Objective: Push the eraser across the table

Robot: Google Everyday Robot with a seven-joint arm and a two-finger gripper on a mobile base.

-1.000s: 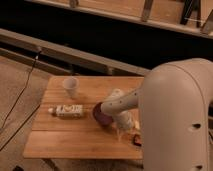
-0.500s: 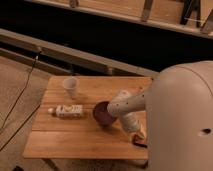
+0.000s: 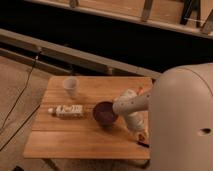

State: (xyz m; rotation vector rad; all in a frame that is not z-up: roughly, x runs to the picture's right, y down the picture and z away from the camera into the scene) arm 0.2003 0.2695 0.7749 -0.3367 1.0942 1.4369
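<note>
The light-brown plank table (image 3: 75,142) fills the middle of the camera view. The eraser (image 3: 143,141) is a small dark block with a reddish-orange edge, lying near the table's front right corner, partly behind the robot's white body. My gripper (image 3: 137,125) hangs at the end of the white arm, pointing down over the right part of the table. It is just above and behind the eraser, right of the dark maroon bowl (image 3: 105,113). Whether it touches the eraser I cannot tell.
A white labelled bottle (image 3: 66,111) lies on its side left of the bowl. A translucent cup (image 3: 71,86) stands at the table's back left. The robot's large white body (image 3: 185,125) hides the table's right edge. A cable (image 3: 22,95) runs over the floor at the left.
The arm has moved toward the front right of the table, bringing the gripper close to the eraser. Bowl, bottle and cup have not moved.
</note>
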